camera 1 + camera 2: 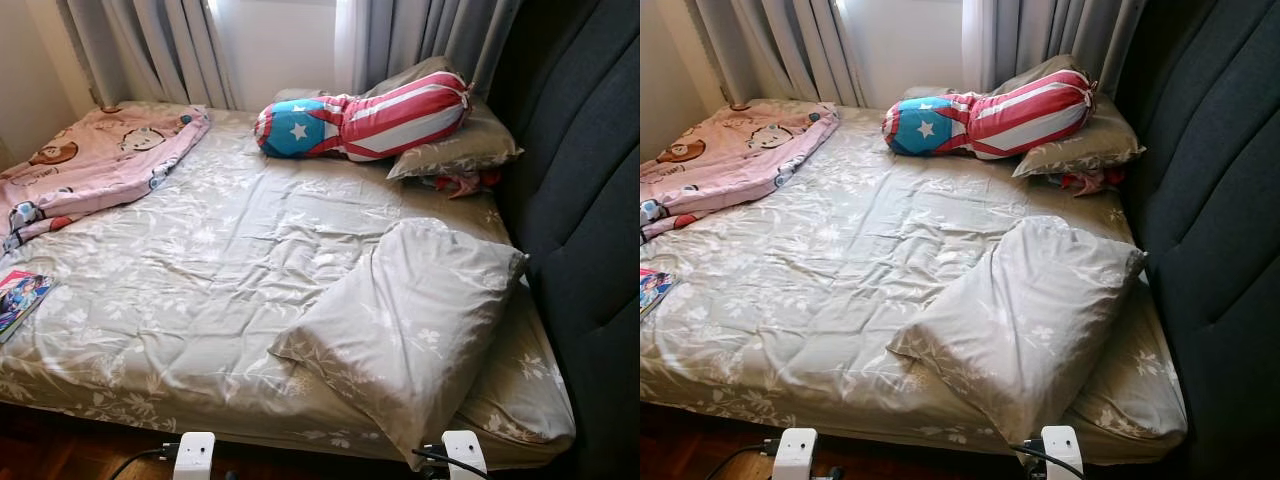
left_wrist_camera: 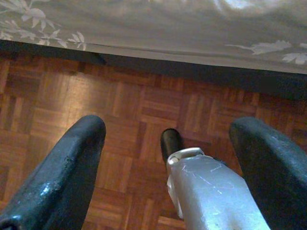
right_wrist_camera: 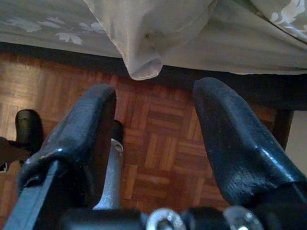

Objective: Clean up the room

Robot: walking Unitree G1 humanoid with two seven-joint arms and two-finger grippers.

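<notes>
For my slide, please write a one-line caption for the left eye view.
Unmade bed with a loose grey floral pillow, a stars-and-stripes bolster and a pink blanket.

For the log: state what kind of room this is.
A bedroom, most likely: a wide bed under a grey leaf-print cover, matching grey pillows, a dark padded headboard and grey curtains.

Daylight is admitted through the window [image 1: 275,45] behind the curtains [image 1: 150,45], slightly overexposed. The bed [image 1: 230,270] is evenly lit and sharp. The floor [image 2: 129,110] is dimmer; nearby fingers [image 2: 62,172] are blurred.
</notes>
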